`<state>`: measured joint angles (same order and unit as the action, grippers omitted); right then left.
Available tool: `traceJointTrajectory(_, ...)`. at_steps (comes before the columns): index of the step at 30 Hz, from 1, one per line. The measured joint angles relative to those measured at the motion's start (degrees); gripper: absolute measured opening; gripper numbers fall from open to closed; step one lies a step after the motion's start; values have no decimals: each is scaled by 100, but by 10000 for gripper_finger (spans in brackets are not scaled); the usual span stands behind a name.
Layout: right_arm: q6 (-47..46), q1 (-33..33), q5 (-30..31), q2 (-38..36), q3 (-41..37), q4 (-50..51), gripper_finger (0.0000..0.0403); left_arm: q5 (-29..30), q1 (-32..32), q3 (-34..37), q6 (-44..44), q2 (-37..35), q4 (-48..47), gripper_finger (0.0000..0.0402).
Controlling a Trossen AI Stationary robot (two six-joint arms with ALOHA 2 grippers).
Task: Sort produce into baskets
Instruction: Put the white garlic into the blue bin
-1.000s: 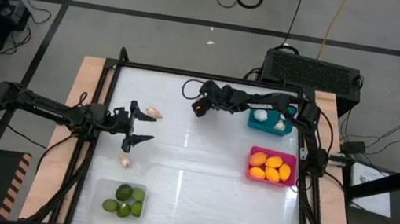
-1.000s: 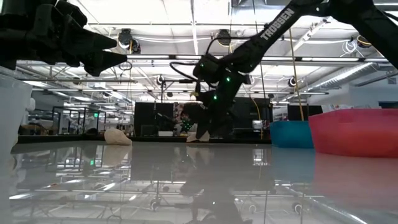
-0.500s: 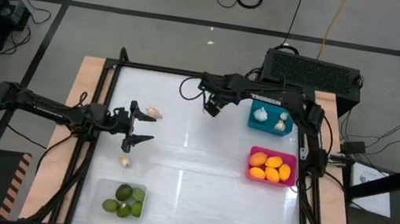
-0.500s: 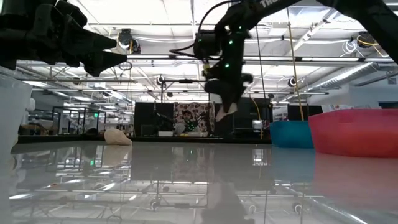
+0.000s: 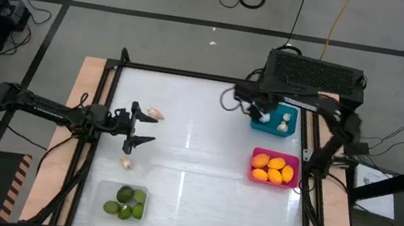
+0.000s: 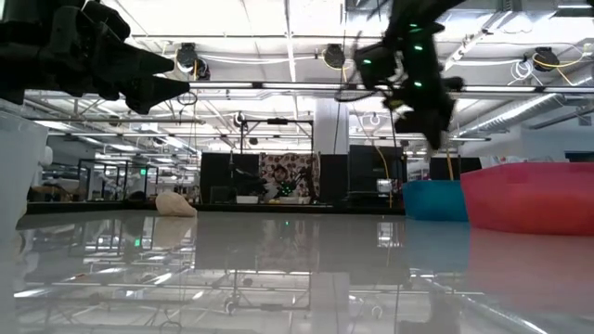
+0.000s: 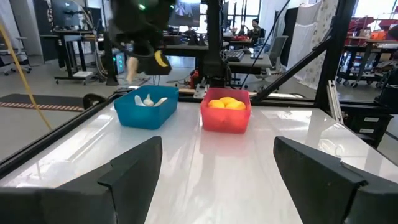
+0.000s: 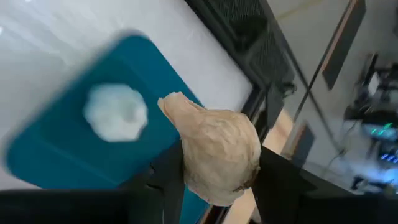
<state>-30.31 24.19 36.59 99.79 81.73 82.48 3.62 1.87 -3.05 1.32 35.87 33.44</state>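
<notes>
I have one garlic bulb (image 8: 217, 155) clamped between the right gripper (image 5: 261, 106)'s fingers, held in the air over the near edge of the teal bin (image 5: 272, 126) at the far right of the table (image 5: 195, 160). That bin already holds three garlic bulbs (image 5: 264, 116). Two more garlic bulbs lie loose on the table's left half: one (image 5: 155, 113) just beyond the left gripper (image 5: 140, 126), one (image 5: 126, 163) just in front of it. The left gripper hangs there with its fingers spread wide, holding nothing. The magenta bin (image 5: 274, 168), in front of the teal one, holds five orange fruits (image 5: 270, 169). The clear bin (image 5: 124, 201) at the front left holds five limes (image 5: 125, 195), as far as I can count.
</notes>
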Motion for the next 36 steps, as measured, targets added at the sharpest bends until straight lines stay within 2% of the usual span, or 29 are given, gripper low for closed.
traceJointTrajectory(6, -714, 6, -338, -1231, -1759, -816, 150, 0, 0, 0, -11, 1, 31, 312)
traceJointTrajectory(10, -920, 8, -561, -1792, -2438, -1328, 155, 0, -2, 0, -8, 1, 119, 312)
traceJointTrajectory(13, -1073, 8, -552, -2081, -2725, -1550, 173, 0, -2, 0, 40, -1, 210, 312)
traceJointTrajectory(17, -1254, 8, -563, -2244, -2791, -1628, 212, 2, -2, 0, 133, 0, 221, 312)
traceJointTrajectory(22, -1162, 3, -853, -2288, -2786, -1682, 256, 2, -2, 0, 138, 1, 219, 312)
traceJointTrajectory(28, -1234, -137, -1267, -2288, -2472, -1939, 283, 4, 0, 0, 135, 1, 211, 312)
traceJointTrajectory(32, -1127, -584, -1530, -2289, -2170, -3010, 285, 4, -2, 0, 132, 0, 203, 312)
traceJointTrajectory(36, -918, -1244, -1599, -2208, -2171, -5240, 286, 5, -1, 0, 132, -1, 202, 312)
